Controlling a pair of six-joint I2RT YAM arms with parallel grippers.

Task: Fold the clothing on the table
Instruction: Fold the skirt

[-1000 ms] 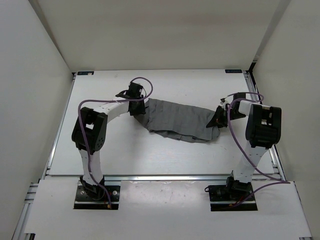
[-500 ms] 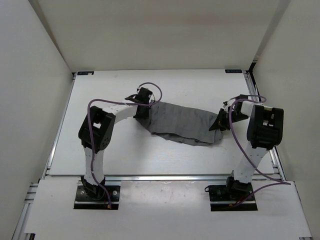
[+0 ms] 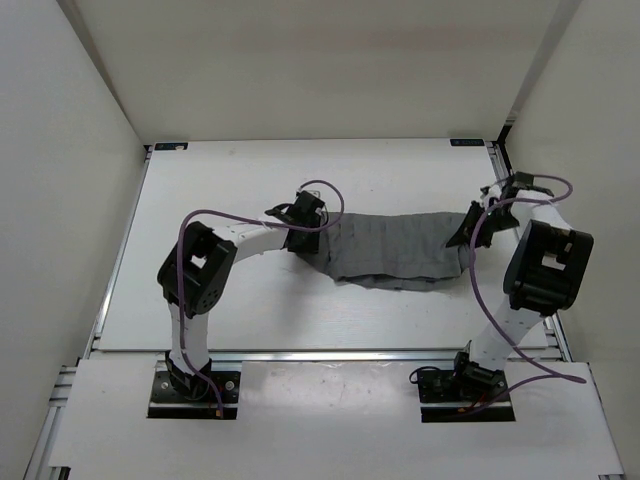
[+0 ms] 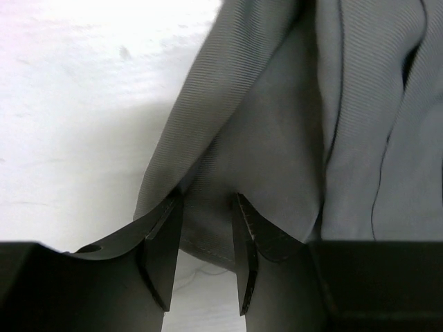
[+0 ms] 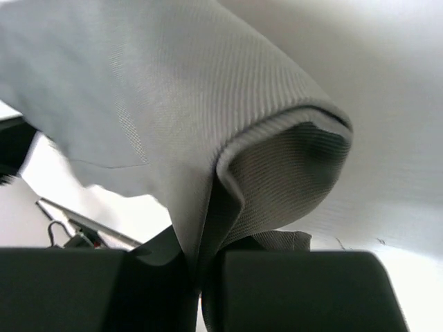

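- The left gripper is part open at the skirt. Its two dark fingers stand partly apart, and grey fabric and some bare table show in the gap.
- In the left wrist view, the fabric stretches beyond that gripper in long soft folds. A hemmed edge runs up the left side, and the white table shows beside it.
- From above, the left gripper sits at the skirt's left end, near the middle of the table, with the arm bent in from the left.
- The right gripper is closed tight on the skirt's other end. Its jaws are almost together, with a thin pinch of fabric running down between them.
- In the right wrist view, the fabric just above that grip rolls over into a rounded fold and then spreads away to the upper left.
- From above, the right gripper holds the skirt's right end close to the table's right edge, with the arm reaching forward along that side.
- The skirt spans between the two grippers as a wide, wrinkled grey band. Its upper edge is fairly straight and its lower edge sags towards the arms' bases.
- I cannot tell how much of the middle rests on the table and how much hangs clear.
- A purple cable loops over the left wrist, and another runs along the right arm.
- White walls close in the table on three sides, and a metal rail runs along its near edge.
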